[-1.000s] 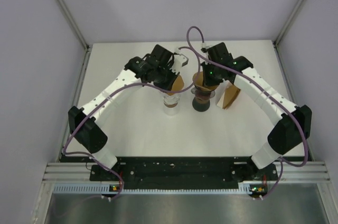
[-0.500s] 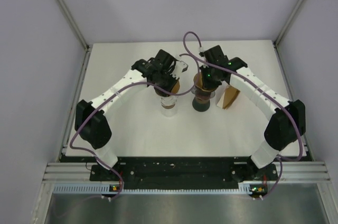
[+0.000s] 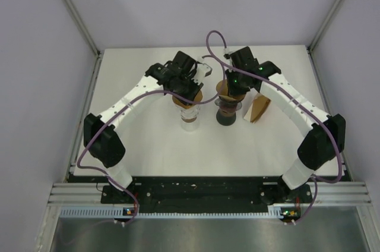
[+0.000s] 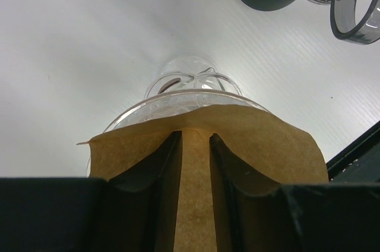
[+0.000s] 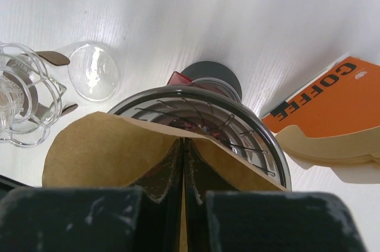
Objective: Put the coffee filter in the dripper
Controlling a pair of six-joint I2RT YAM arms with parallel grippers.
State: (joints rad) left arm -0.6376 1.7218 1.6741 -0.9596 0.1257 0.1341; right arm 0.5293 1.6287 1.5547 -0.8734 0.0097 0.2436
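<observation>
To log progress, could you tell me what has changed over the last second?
The left claw lowered its paper filter over the glass dripper. The right claw kept a second filter at the smoky see-through dripper; both drippers and the filter box stayed put.

Setting: robotics lab test cell. Evidence: white table (image 3: pixel 154 151) enclosed by plain grey panels (image 3: pixel 35 85); aluminium mounting rail (image 3: pixel 74 194) at 6 o'clock.

The left arm (image 3: pixel 127 102) and right arm (image 3: pixel 294 103) are built from white links joined by bulky black joint housings. A purple cable (image 3: pixel 207 41) is routed along each. Green lights are lit near the right wrist. The fingers (image 4: pixel 163 175) are matte black and lightly scuffed.
</observation>
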